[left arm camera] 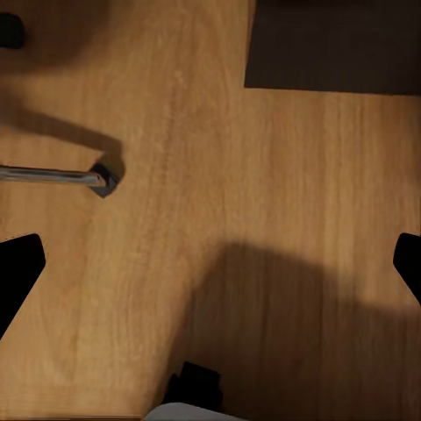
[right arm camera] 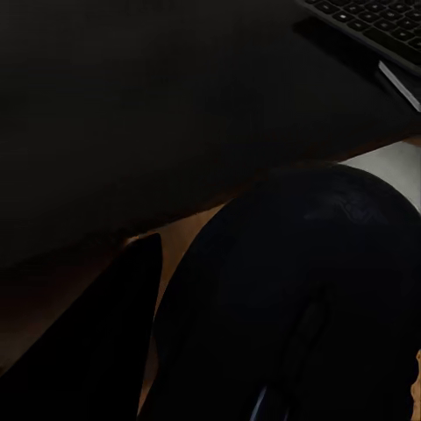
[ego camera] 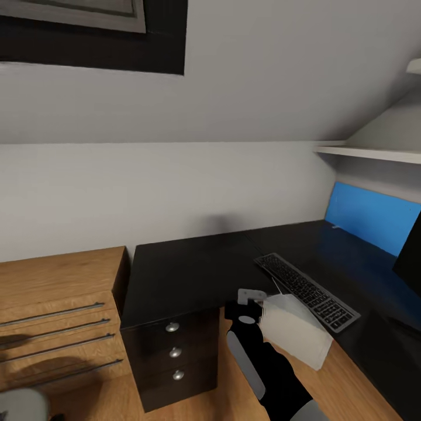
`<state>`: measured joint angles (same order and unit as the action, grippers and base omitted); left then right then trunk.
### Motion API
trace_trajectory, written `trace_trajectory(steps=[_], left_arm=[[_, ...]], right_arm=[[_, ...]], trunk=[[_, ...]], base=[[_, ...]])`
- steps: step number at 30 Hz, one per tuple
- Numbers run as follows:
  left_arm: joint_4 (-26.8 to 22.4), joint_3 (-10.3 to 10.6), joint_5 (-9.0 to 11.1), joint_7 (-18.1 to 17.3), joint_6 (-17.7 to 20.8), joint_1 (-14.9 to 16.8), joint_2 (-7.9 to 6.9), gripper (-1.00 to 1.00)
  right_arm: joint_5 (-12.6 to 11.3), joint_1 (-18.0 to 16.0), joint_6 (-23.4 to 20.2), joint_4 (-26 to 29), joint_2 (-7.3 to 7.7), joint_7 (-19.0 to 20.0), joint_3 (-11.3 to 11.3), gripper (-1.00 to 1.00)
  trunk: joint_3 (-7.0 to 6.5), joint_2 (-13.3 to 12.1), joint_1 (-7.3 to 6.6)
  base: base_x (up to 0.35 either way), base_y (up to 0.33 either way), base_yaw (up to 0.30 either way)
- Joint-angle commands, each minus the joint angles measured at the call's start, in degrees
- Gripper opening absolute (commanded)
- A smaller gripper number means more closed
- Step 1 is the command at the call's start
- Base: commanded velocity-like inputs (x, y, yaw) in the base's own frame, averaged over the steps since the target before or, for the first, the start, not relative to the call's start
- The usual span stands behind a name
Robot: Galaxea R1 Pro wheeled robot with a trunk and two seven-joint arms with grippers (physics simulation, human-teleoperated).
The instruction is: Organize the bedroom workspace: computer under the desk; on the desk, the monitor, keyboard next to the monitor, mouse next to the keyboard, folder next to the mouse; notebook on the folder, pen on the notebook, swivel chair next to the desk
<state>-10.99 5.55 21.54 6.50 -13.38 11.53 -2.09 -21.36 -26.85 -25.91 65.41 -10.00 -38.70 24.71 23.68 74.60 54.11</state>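
The glossy black desk (ego camera: 187, 275) with three silver-knobbed drawers stands ahead. The keyboard (ego camera: 307, 290) lies on it, its corner also showing as keyboard (right arm camera: 377, 22). The monitor's (ego camera: 410, 251) black edge is at the far right. The white-grey computer (ego camera: 298, 334) stands on the floor under the desk. My right gripper (ego camera: 252, 297) hovers at the desk's front edge, beside the computer, shut on the black mouse (right arm camera: 298, 298); one dark finger (right arm camera: 105, 342) shows beside it. My left gripper (left arm camera: 210, 263) is open over the wooden floor, near a chrome swivel chair leg (left arm camera: 53, 175) with its caster.
A light wooden drawer chest (ego camera: 58, 316) stands to the left of the desk. A blue back panel (ego camera: 371, 216) and a white shelf (ego camera: 368, 153) are at the right. A grey padded part (ego camera: 20, 406) shows at the lower left corner.
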Motion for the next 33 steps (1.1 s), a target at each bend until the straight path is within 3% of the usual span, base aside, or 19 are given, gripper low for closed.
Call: trace_trajectory(steps=[1, 4, 5, 9, 18, 33], left_arm=[[0.01, 0.58, 0.29, 0.24, -0.2, 0.01, 0.16, 1.0], [0.01, 0.71, 0.15, 0.2, -0.23, 0.03, 0.35, 1.0], [0.01, 0.76, 0.1, 0.18, -0.24, 0.01, 0.5, 1.0], [0.0, 0.86, 0.02, 0.18, 0.07, 0.01, 0.55, 1.0], [0.02, 0.95, 0.0, 0.09, 0.19, 0.0, 0.52, 1.0], [0.01, 0.75, 0.03, 0.23, -0.05, 0.05, 0.45, 1.0]], right_arm=[[-0.35, -0.04, -0.2, 0.05, 0.0, -0.36, 0.15, -1.0], [-0.29, 0.02, -0.15, 0.06, 0.0, -0.48, 1.95, -1.0], [-0.27, 0.23, -0.12, 0.02, 0.0, -0.63, 4.73, -1.0], [-0.23, 0.31, -0.11, -0.02, 0.0, -0.68, 5.82, -1.0], [-0.09, 0.31, -0.11, 0.07, 0.0, -0.82, 5.87, -1.0], [0.0, 0.31, -0.11, 0.0, 0.0, -0.77, 6.04, -1.0]], trunk=[[0.08, 0.04, 0.0], [0.11, 0.04, 0.0], [0.11, 0.04, 0.0], [0.12, 0.04, 0.0], [0.12, 0.04, 0.0], [0.12, 0.04, 0.0]], base=[[0.0, 0.0, 0.175], [0.0, 0.0, 0.096], [0.0, 0.0, 0.015], [0.0, 0.0, 0.005], [0.053, -0.199, 0.032], [0.037, -0.284, 0.26]])
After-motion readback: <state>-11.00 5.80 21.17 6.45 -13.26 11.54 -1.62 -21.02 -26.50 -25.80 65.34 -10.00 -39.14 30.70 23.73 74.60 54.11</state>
